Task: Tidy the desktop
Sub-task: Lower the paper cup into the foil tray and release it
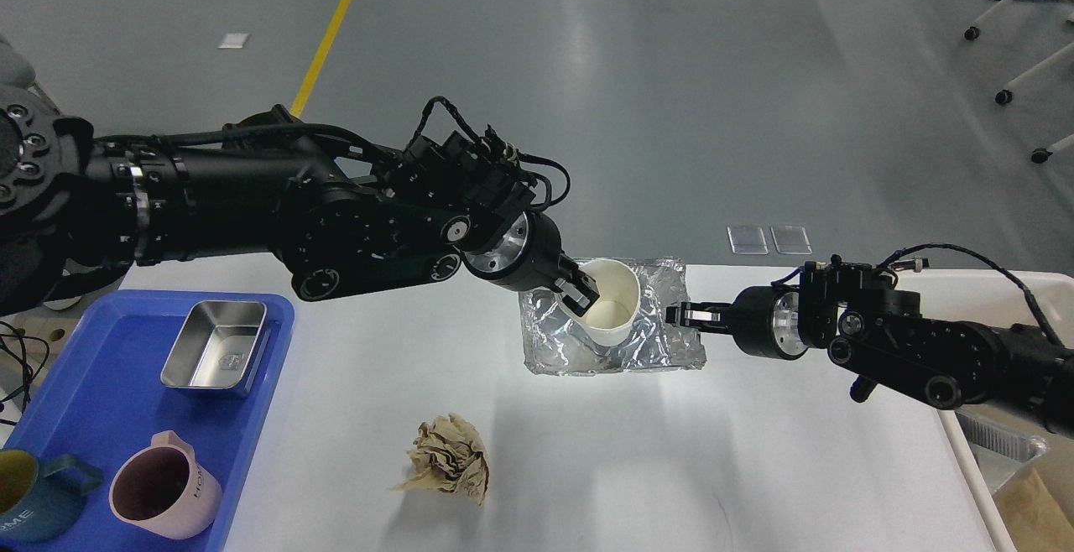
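My left gripper (pixel 581 292) has its jaws closed on the rim of a white paper cup (pixel 612 307), one finger inside the mouth and one outside. The cup sits low in the foil tray (pixel 663 342), which is held up above the white table (pixel 587 468) near its far edge. My right gripper (pixel 681 315) pinches the tray's right rim.

Handling notes:
- Cup: probably light, with thin walls. I judge the rolled rim the stiffest hold; a mid-wall squeeze would likely buckle it.
- Foil tray: wrinkled, probably very light, and likely to dent. The folded rim is the best hold, though it may sag from a one-sided lift.
- Crumpled brown paper (pixel 449 458): near the table's front edge, soft and compressible, so any hold across its bulk should serve.
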